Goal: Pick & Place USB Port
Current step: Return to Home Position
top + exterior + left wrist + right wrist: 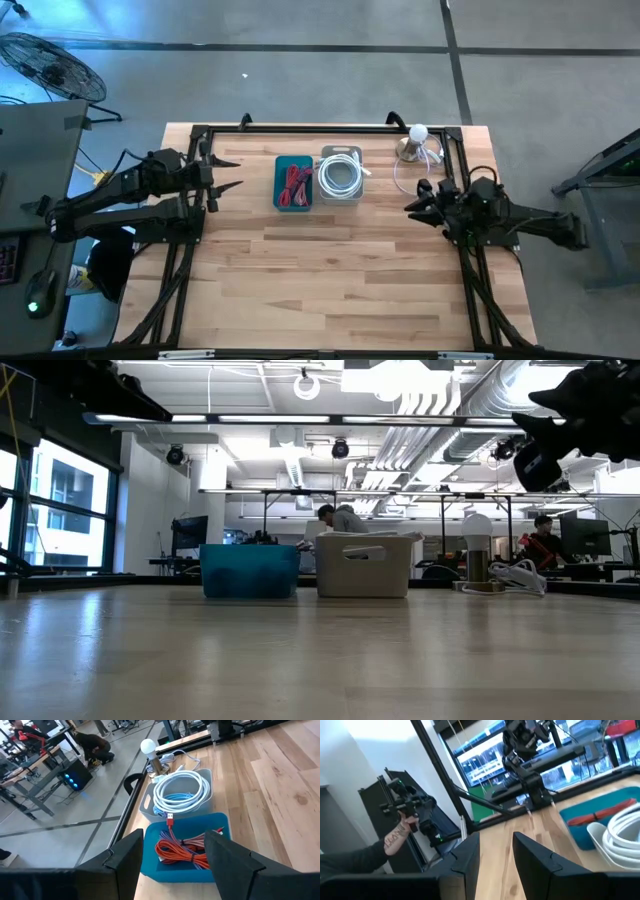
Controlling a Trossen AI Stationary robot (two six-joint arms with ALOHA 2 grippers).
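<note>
A blue bin (pixel 293 183) holds a coil of red cable (pixel 182 851) with a USB plug (pixel 170 821) at its far rim. Beside it a grey bin (pixel 341 177) holds a coil of white cable (pixel 181 792). My left gripper (pixel 228 174) is open and empty above the table, left of the blue bin. My right gripper (pixel 418 200) is open and empty above the table, right of the grey bin; in the low view it shows at the top right (pixel 560 420).
A white bulb lamp on a round base (pixel 416 142) with a loose white cord (pixel 410 175) stands at the far right. A black frame (pixel 300 128) runs along the far edge. Bare wood (pixel 330 280) lies on the table's near half. A person's tattooed arm (pixel 395 837) shows beyond the table.
</note>
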